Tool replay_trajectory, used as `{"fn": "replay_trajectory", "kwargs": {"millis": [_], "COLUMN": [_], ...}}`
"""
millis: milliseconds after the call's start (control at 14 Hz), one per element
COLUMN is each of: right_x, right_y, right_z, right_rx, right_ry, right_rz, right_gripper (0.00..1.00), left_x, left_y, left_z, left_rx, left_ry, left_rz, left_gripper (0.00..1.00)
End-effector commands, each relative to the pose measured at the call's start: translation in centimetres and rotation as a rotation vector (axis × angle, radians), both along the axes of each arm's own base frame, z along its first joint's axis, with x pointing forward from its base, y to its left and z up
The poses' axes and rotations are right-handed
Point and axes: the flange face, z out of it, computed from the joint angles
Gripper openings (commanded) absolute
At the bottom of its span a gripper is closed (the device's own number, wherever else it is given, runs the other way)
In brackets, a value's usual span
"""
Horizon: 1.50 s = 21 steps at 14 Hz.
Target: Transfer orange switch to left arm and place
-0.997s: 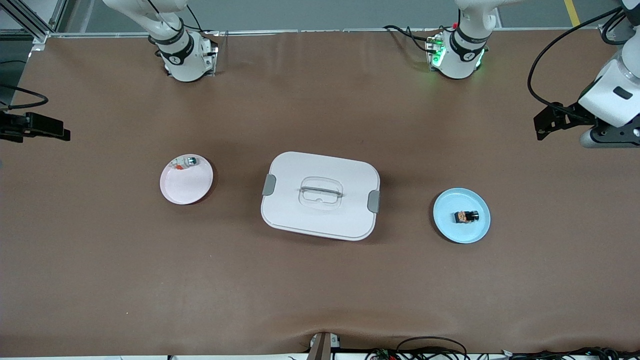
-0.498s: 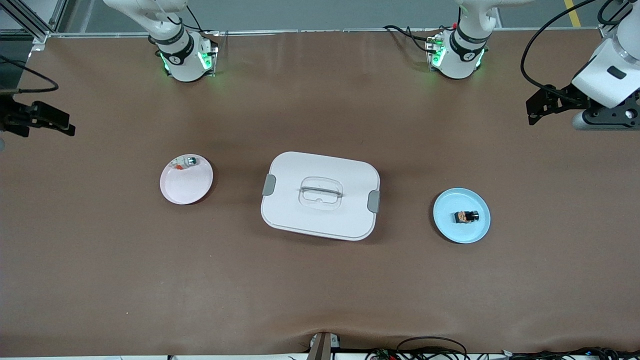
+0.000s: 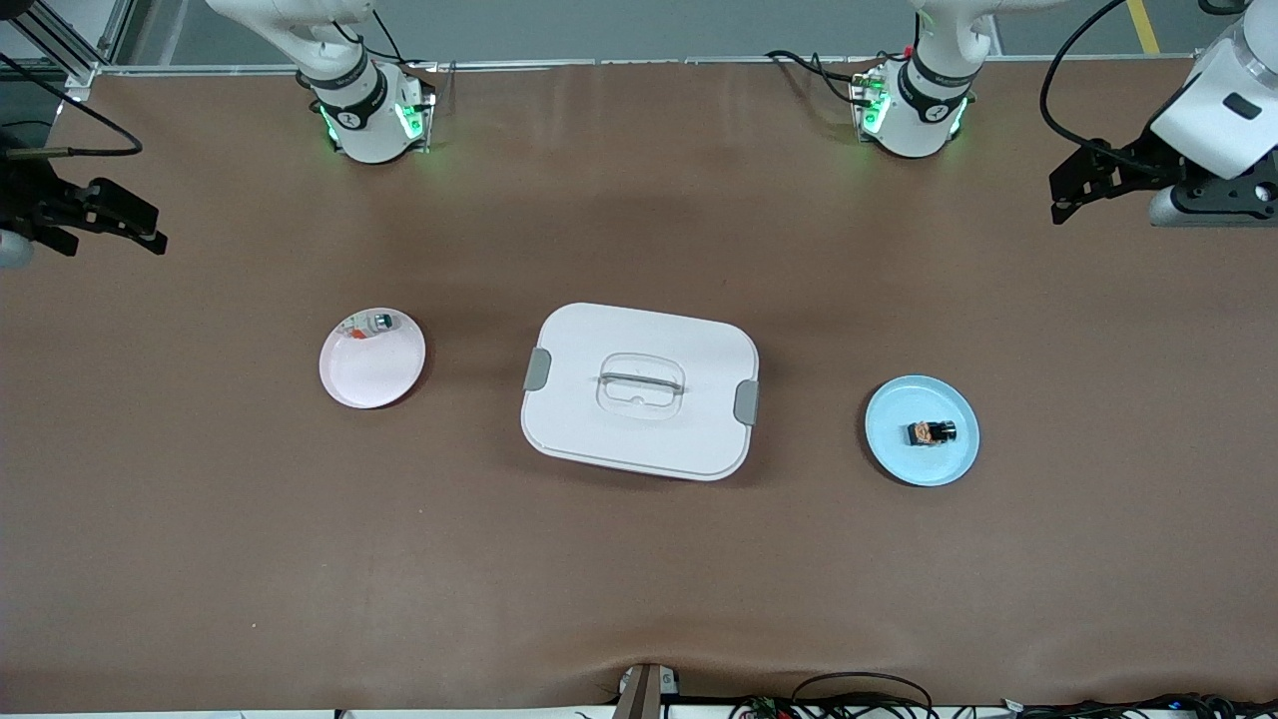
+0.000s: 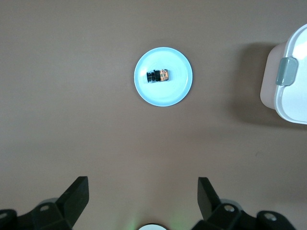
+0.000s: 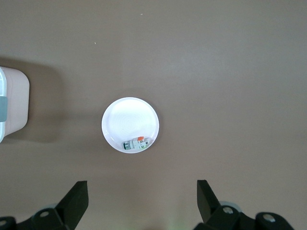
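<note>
**On the pink plate: a small, light switch waiting for a careful pinch**

From the front view, the switch [image 3: 932,432] lies on its side on the pink plate, toward the right arm's end of the table. The box [image 3: 639,389] sits mid-table between that plate and the blue plate, which holds a small black piece. The left gripper [image 3: 1073,190] hangs over bare table at the left arm's end, well apart from the switch; the right gripper [image 3: 130,220] hangs over bare table at the right arm's end. Both are empty.

From the left wrist view, the piece on the blue plate shows as a black block with an orange end, resting near the middle of its plate [image 4: 163,98]. The left gripper [image 4: 144,196] has its jaws spread wide, holding nothing. The switch looks rigid, hard and very light, likely smooth plastic that could skid on the plate or twist out of a loose grip. The best hold is probably across the sides of the pale body, at its middle, leaving one end free for the handover.

From the right wrist view, the right gripper [image 5: 143,196] is likewise wide open and empty, over table near the pink plate [image 5: 129,115]; a corner of the box [image 5: 12,105] shows at the edge.
</note>
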Motion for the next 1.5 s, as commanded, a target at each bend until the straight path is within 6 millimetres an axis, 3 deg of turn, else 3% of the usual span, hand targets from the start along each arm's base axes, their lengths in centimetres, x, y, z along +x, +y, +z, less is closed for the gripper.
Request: {"fn": "replay_trajectory", "kwargs": {"millis": [0,854,1139,1424], "right_x": [-1.6,-2.2,-2.3,-2.3], "right_y": [-0.2,0.1,0.3,0.4], "right_z": [0.1,0.5,0.6,0.7], "right_rx": [0.011,0.059,0.043,0.041], "right_ry": [-0.020,-0.009,-0.007,-0.010], "right_rz": [-0.017,-0.018,-0.002,-0.001], "right_gripper": [1.00,1.00,1.00,1.00], "left_x": [-1.0,-0.2,1.2,1.4], "left_y": [1.1,1.7,2.0,2.0], "left_z": [0.6,0.4,0.4,0.2], "left_rx": [-0.021,-0.029,-0.028,-0.028], "left_ry": [-0.003,0.002,-0.003,0.000], "left_rz": [0.028,0.040,0.042,0.040], "left_gripper": [1.00,1.00,1.00,1.00]}}
